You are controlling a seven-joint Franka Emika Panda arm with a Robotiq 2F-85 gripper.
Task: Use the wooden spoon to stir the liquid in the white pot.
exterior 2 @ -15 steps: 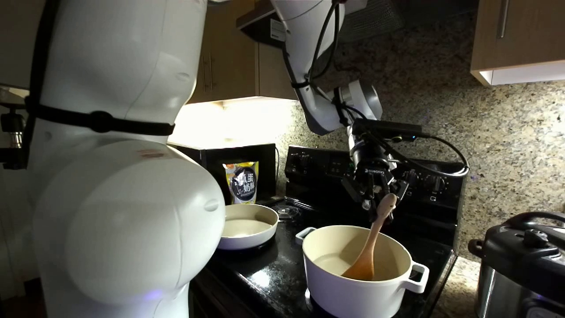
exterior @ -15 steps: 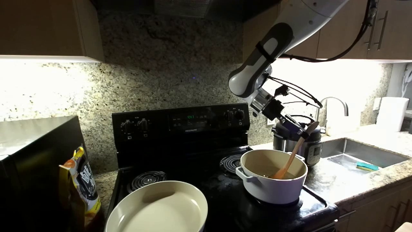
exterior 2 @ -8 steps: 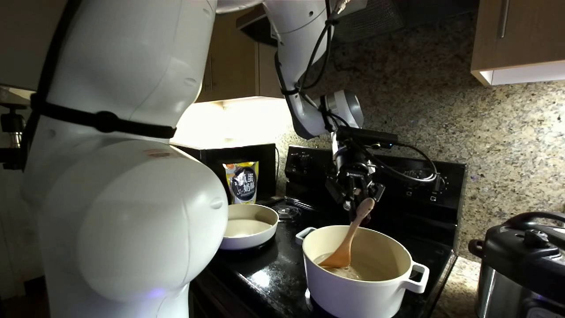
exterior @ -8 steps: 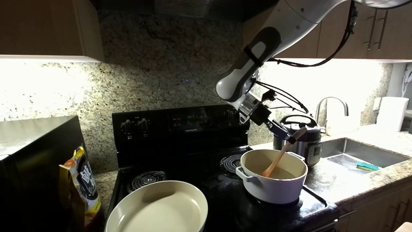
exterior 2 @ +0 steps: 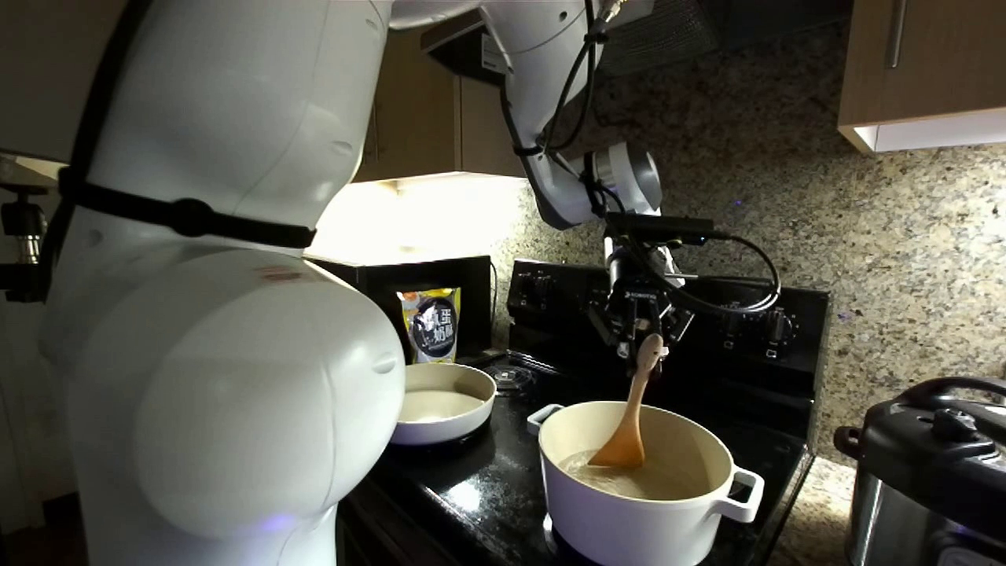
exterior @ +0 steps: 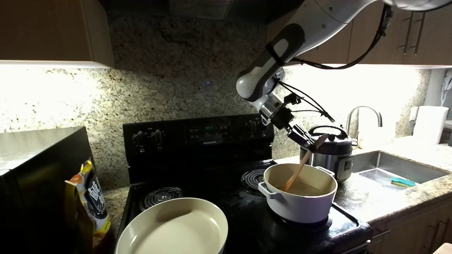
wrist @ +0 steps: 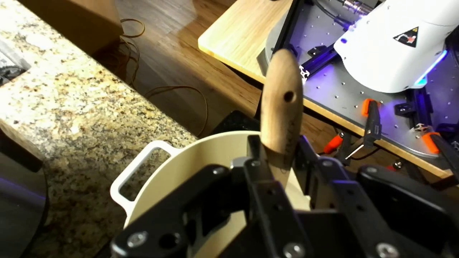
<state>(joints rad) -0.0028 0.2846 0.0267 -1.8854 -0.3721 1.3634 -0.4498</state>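
Observation:
The wooden spoon point(exterior 2: 622, 446) leans in the white pot point(exterior 2: 629, 523), its broad end dipping into the tan liquid point(exterior 2: 664, 478). My gripper point(wrist: 279, 147) is shut on the spoon's upper handle, and the holed handle end sticks out past the fingertips in the wrist view. In an exterior view the gripper point(exterior: 312, 146) hangs over the pot's far side, the spoon point(exterior: 298, 172) slanting down to the left inside the pot point(exterior: 300, 209). Ripples show on the liquid around the spoon. The lowest edge of the spoon is hidden under the surface.
On the stove a wide shallow cream bowl point(exterior: 173, 229) stands left of the pot. A black-and-steel cooker point(exterior: 326, 157) sits on the counter close behind the pot, near the sink point(exterior: 395, 169). A snack bag point(exterior: 94, 201) leans by the microwave.
Still gripping the spoon, the gripper has shifted left across the pot in both exterior views. In the last half second the spoon's broad end has swung a little further through the liquid.

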